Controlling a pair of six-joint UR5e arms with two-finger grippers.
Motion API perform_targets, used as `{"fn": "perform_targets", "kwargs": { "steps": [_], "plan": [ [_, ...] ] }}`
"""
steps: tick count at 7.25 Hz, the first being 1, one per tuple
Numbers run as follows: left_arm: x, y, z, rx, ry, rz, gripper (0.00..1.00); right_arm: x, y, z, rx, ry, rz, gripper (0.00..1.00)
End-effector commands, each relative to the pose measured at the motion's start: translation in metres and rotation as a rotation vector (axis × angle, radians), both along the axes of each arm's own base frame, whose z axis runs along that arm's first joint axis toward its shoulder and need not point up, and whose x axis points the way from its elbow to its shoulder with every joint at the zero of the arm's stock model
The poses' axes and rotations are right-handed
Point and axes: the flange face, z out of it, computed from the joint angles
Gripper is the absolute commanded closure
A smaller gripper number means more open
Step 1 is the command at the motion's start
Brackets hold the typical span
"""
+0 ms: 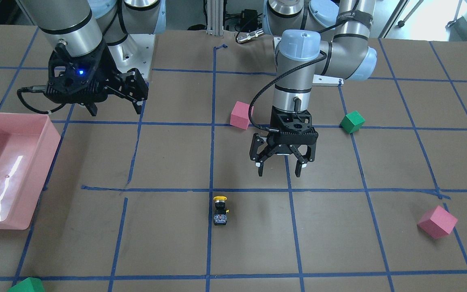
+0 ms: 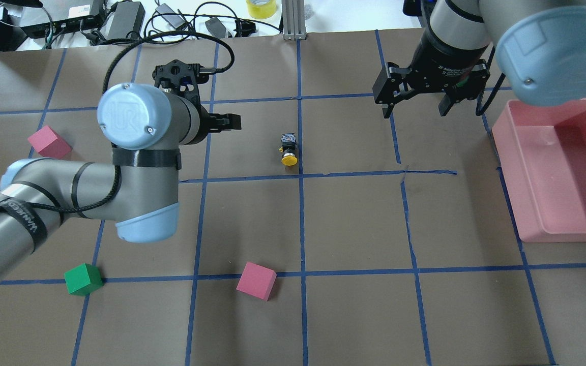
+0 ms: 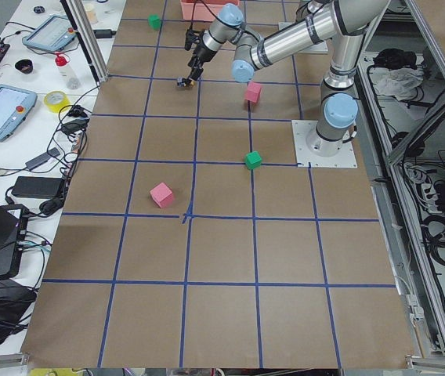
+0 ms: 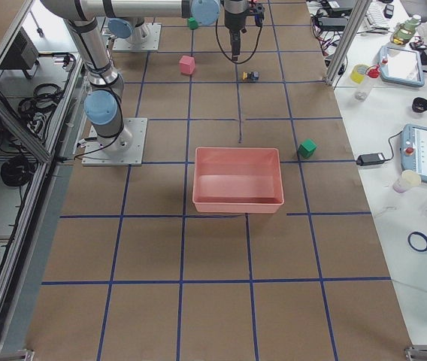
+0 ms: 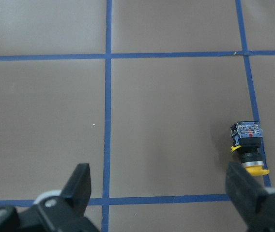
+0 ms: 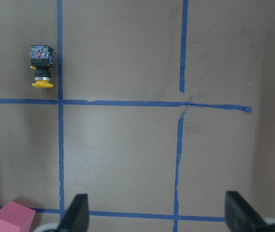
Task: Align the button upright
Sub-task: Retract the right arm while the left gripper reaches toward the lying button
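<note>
The button (image 1: 220, 210) lies on its side on the brown table, next to a blue tape line, with its yellow cap toward the robot and its block base away. It also shows in the overhead view (image 2: 288, 148), the left wrist view (image 5: 247, 147) and the right wrist view (image 6: 41, 66). My left gripper (image 1: 279, 169) is open and empty. It hovers above the table, off to the button's side and nearer the robot. My right gripper (image 1: 116, 107) is open and empty, raised well away from the button, near the pink bin.
A pink bin (image 2: 506, 168) stands on my right side. Pink cubes (image 2: 256, 280) (image 2: 49, 142) and a green cube (image 2: 83, 279) lie on my left side. Another green cube (image 1: 26, 285) sits at the table's far edge.
</note>
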Motion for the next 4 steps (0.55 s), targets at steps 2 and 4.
{"fn": "perform_targets", "kwargs": {
  "steps": [2, 4],
  "plan": [
    [-0.051, 0.01, -0.072, -0.071, 0.033, -0.018, 0.0, -0.01, -0.002, -0.009, 0.022, -0.013, -0.012, 0.0],
    [-0.079, 0.026, -0.119, -0.104, 0.015, -0.058, 0.0, -0.026, -0.005, -0.007, 0.015, 0.001, 0.021, 0.0]
  ]
}}
